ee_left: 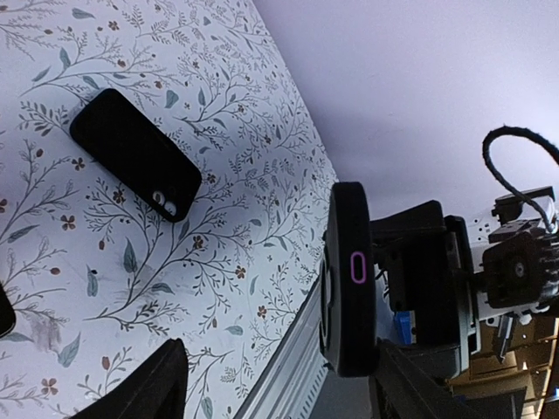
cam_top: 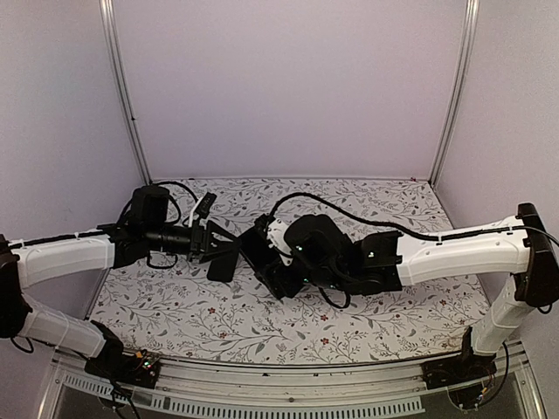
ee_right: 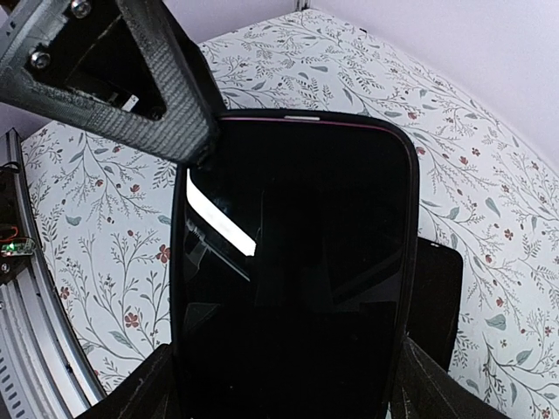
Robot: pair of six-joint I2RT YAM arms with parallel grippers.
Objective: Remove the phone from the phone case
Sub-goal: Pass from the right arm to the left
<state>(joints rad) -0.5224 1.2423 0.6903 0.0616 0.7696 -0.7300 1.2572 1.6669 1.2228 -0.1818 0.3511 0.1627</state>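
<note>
My right gripper (cam_top: pixel 269 255) (ee_right: pixel 284 388) is shut on the phone (ee_right: pixel 293 262), gripping its long sides and holding it above the table, dark screen toward the wrist camera. The phone sits in a black case with a pink edge; the left wrist view shows it edge-on (ee_left: pixel 349 279), with a pink-ringed side button. My left gripper (cam_top: pixel 218 249) (ee_left: pixel 279 367) is open. One of its fingers (ee_right: pixel 140 70) is against the phone's top left corner. In the left wrist view the phone's end stands close to the right finger (ee_left: pixel 410 393).
A second black phone-like slab with two lenses (ee_left: pixel 135 161) lies flat on the floral table cover (cam_top: pixel 367 323). A black flat item (ee_right: pixel 437 297) lies under the held phone. A small white and black part of my left gripper is above the table at the back left. The metal table rail (ee_left: pixel 288 375) runs near.
</note>
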